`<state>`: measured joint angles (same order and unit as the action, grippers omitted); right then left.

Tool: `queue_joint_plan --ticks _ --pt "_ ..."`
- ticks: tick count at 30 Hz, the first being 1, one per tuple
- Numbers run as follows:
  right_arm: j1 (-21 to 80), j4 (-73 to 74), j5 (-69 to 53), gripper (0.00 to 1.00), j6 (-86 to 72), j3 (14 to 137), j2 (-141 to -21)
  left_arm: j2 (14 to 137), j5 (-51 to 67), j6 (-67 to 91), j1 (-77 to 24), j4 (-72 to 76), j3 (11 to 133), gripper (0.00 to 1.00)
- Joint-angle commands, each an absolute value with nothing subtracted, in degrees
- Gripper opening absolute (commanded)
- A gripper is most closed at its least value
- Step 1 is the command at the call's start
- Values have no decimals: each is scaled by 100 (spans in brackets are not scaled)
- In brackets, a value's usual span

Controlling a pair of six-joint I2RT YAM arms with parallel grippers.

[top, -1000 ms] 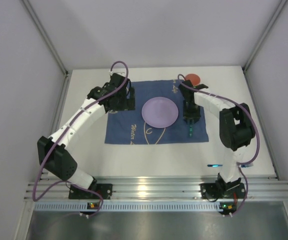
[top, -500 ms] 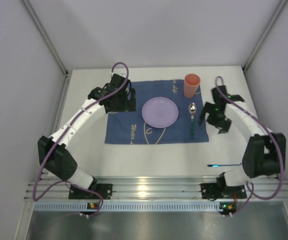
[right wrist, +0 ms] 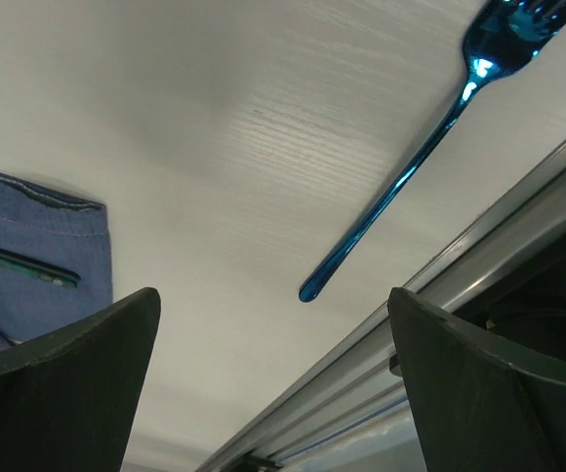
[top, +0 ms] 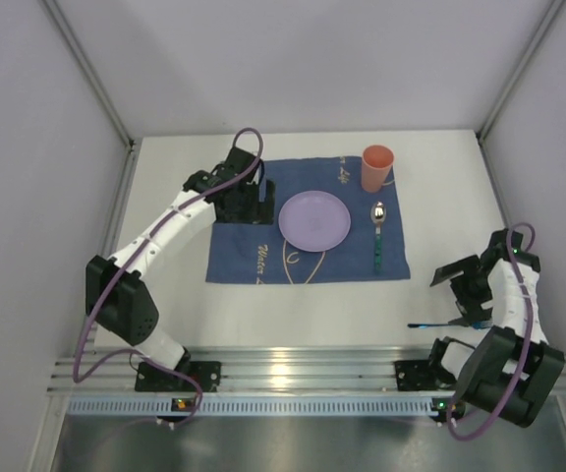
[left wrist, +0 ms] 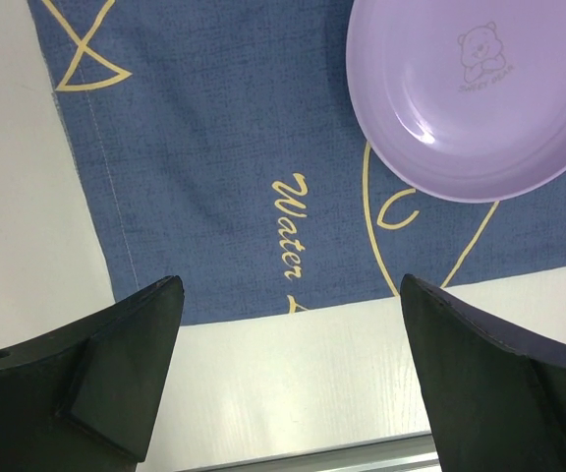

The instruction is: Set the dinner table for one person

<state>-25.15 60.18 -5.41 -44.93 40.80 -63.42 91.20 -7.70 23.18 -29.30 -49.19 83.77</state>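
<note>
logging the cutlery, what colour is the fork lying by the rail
Shiny metallic blue; the fork shows best in the right wrist view.

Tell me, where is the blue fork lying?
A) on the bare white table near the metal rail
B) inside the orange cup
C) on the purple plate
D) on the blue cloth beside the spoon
A: the fork lies on the bare white table, off the cloth and close to the metal rail.
</note>
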Motion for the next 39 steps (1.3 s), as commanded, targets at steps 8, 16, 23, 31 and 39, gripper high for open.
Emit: queue_joint_plan --ticks 8,16,23,31,39 --pt "-3111 6803 -26 100 -4491 4043 -5871 9088 -501 2144 -2900 -4562 8341 97" --pt "-3305 6155 176 100 -4587 3894 -6703 8860 -510 2188 -2857 -4342 8025 97" --pt "-3296 5608 88 97 -4658 3937 -7637 8894 -519 2206 -2681 -4202 7919 97" --pt "-3287 4896 483 91 -4447 4271 -8629 9175 -448 2189 -2461 -4104 7989 97" --pt "-2832 3974 37 84 -4351 5516 -9455 9606 -334 2197 -2417 -4289 8481 96"
